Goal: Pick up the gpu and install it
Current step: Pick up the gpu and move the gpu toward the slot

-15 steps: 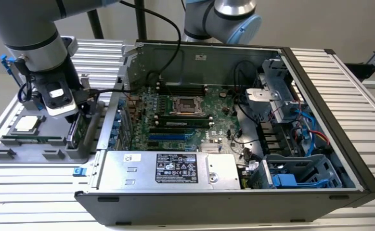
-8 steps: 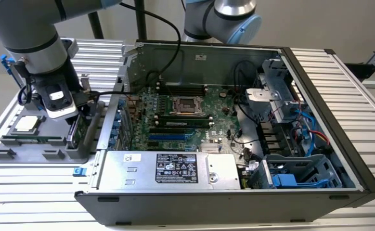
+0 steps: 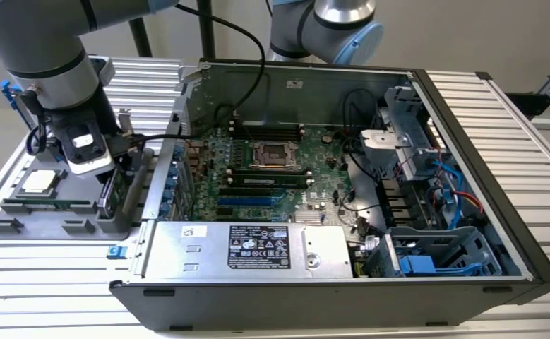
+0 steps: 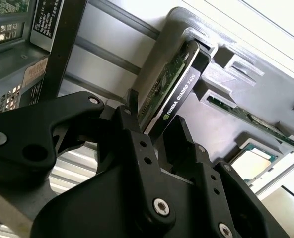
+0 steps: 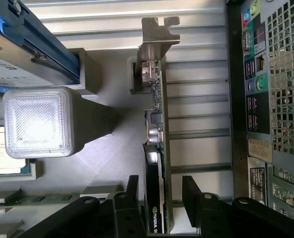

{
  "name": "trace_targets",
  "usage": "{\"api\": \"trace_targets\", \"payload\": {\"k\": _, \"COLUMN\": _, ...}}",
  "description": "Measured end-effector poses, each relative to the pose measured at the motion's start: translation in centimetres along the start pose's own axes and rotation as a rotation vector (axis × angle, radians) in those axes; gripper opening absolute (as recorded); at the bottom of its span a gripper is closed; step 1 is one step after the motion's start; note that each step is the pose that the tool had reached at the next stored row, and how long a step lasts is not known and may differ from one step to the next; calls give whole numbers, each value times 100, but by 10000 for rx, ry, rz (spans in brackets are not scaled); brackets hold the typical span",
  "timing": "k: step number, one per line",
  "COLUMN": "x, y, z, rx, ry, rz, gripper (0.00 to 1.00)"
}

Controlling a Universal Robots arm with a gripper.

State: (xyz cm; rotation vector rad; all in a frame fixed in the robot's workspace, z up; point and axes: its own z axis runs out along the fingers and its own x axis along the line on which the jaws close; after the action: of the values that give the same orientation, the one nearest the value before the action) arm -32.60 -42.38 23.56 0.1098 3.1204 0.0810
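The gpu (image 3: pixel 111 192) stands on its edge in a slot of the grey holder (image 3: pixel 30 227), at the exterior view's left beside the open computer case (image 3: pixel 463 233). In the first wrist view the gpu (image 5: pixel 157 148) is a thin green board with a black cooler and a silver bracket (image 5: pixel 158 44) at its far end. My gripper (image 5: pixel 159 196) is lowered over the card and open. One black finger (image 5: pixel 132 191) stands on each side of the card, with small gaps. The second wrist view shows my gripper (image 4: pixel 154 124) astride the gpu (image 4: pixel 179 84) in the same way.
The holder also carries a processor chip (image 3: pixel 37 181), a thin memory stick (image 4: pixel 251 116) and a hard drive in a blue frame (image 5: pixel 23 39). Inside the case lie the green motherboard (image 3: pixel 265 176), blue card slots (image 3: pixel 246 201) and a silver power supply (image 3: pixel 246 247). A second arm (image 3: pixel 336 28) stands behind the case.
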Motion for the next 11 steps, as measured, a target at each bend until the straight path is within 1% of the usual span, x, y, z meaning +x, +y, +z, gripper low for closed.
{"api": "trace_targets", "payload": {"k": 5, "x": 24, "y": -2, "z": 6, "rx": 1, "ry": 1, "rz": 0, "gripper": 100}}
{"api": "trace_targets", "payload": {"k": 11, "x": 29, "y": -4, "z": 27, "rx": 0, "ry": 0, "rz": 0, "gripper": 100}}
